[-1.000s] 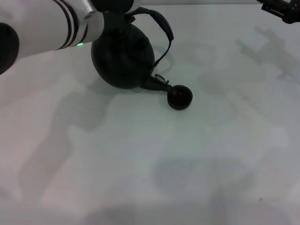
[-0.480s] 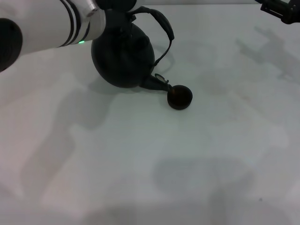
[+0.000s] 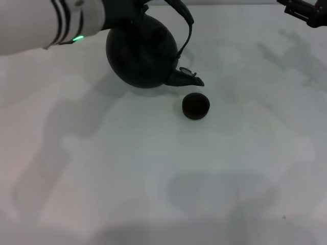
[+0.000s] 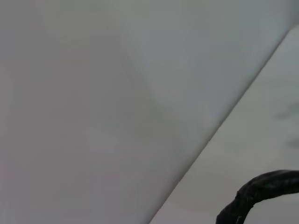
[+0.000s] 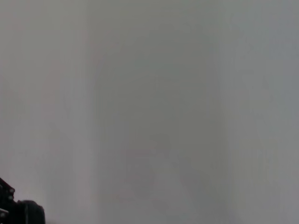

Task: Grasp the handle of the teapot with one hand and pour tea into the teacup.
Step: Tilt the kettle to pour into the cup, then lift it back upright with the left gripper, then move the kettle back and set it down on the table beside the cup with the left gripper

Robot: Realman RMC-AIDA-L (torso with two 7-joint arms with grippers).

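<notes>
The large matte-black teapot [image 3: 143,53] hangs off the table at the back left, its short spout [image 3: 190,78] pointing right and just behind the teacup. The dark arched handle [image 3: 187,25] rises over it to the picture's top edge; a piece of the handle also shows in the left wrist view [image 4: 261,189]. My left gripper [image 3: 134,6] is at the pot's top, shut on the handle, mostly hidden by the arm. The small dark teacup [image 3: 196,106] stands on the table, apart from the spout. My right gripper [image 3: 306,11] is parked at the far right corner.
The white table [image 3: 168,178] stretches in front of the cup and to both sides. My left forearm [image 3: 46,23] crosses the back left corner. The right wrist view shows only blank grey surface and a dark part [image 5: 18,213] at one corner.
The teapot has risen and tipped back toward level. Its spout has lifted off the teacup's rim and moved back and right. The left arm moved up with it. The right arm has not moved.
</notes>
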